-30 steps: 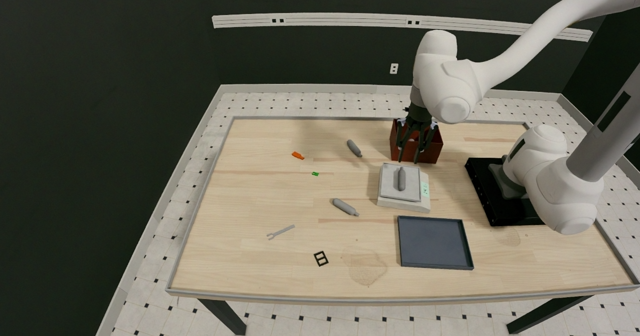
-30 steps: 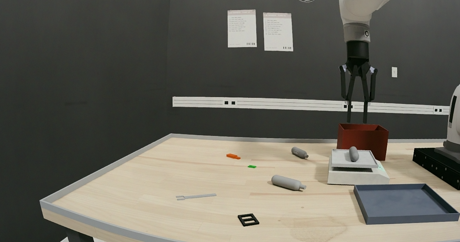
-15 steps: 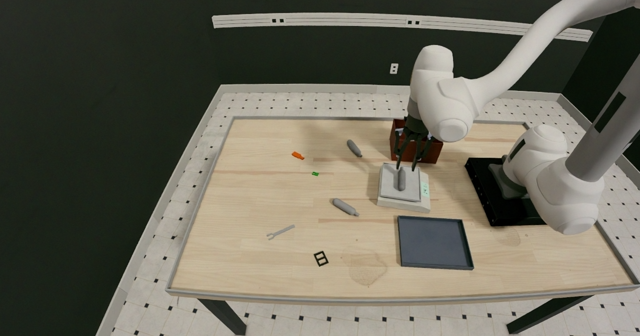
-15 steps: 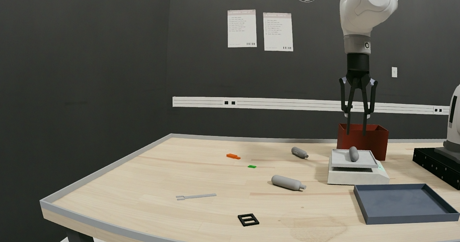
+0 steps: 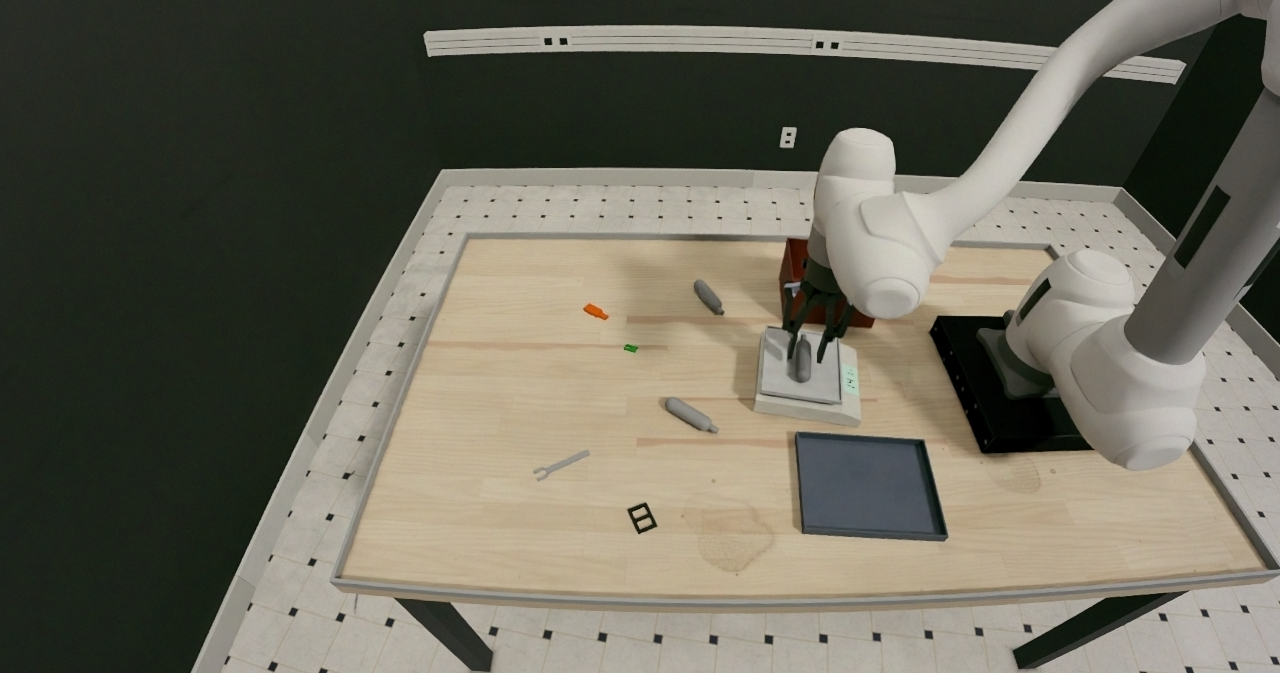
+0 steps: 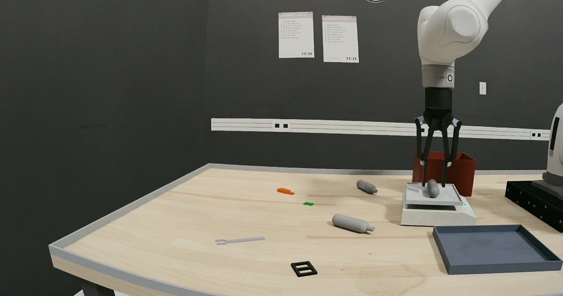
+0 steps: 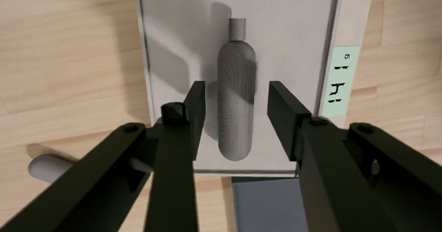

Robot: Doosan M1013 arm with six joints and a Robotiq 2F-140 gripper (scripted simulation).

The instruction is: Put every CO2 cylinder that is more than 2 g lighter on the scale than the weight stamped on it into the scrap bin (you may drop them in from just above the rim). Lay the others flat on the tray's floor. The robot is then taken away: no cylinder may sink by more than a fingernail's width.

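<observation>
A grey CO2 cylinder (image 7: 236,97) lies flat on the scale's platform (image 5: 794,367); it also shows in the top view (image 5: 802,360) and the exterior view (image 6: 432,188). My gripper (image 7: 236,97) hangs straight down over it, one finger on each side, with a gap on both sides; it is open and touches nothing. It also shows in the exterior view (image 6: 433,184). The scale's display (image 7: 338,83) shows digits. Two more cylinders lie on the table: one at mid table (image 5: 690,415) and one farther back (image 5: 708,296). The red scrap bin (image 6: 441,171) stands behind the scale. The grey tray (image 5: 867,485) is in front.
A black base block (image 5: 1002,382) carries the arm at the right. Small items lie on the left half: an orange piece (image 5: 595,311), a green piece (image 5: 631,347), a grey wrench (image 5: 561,465) and a black buckle (image 5: 641,518). A raised rim runs round the table.
</observation>
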